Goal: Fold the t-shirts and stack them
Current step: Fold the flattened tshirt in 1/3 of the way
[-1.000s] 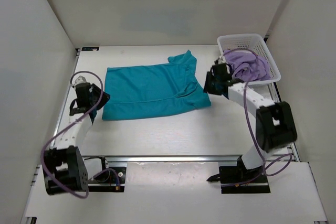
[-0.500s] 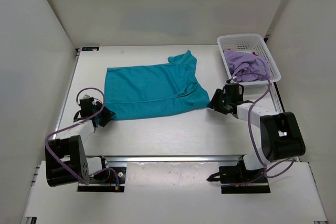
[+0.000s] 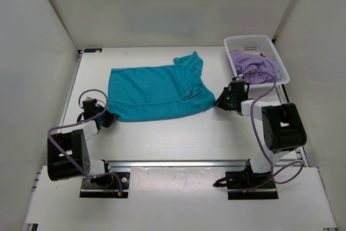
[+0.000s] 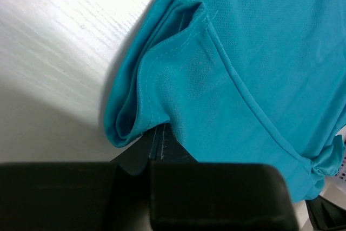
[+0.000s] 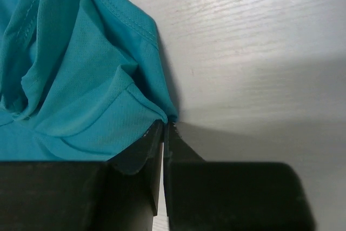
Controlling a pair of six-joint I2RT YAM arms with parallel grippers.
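A teal t-shirt (image 3: 157, 93) lies spread flat on the white table, with one sleeve bunched at its far right. My left gripper (image 3: 110, 117) lies low at the shirt's near-left corner. In the left wrist view its jaws (image 4: 157, 133) are shut, with the folded teal hem (image 4: 162, 79) pinched at the tips. My right gripper (image 3: 219, 104) sits at the near-right corner. It is shut (image 5: 167, 125) on the teal edge (image 5: 70, 68) there. A lavender t-shirt (image 3: 254, 67) is heaped in the basket.
The white mesh basket (image 3: 248, 40) stands at the far right corner of the table, just behind my right arm. White walls close in the table on the left, back and right. Bare table surface (image 3: 178, 136) runs between the shirt and the arm bases.
Both arms came down to the table at the teal shirt's near corners. Both grippers, open before, have closed on the fabric.
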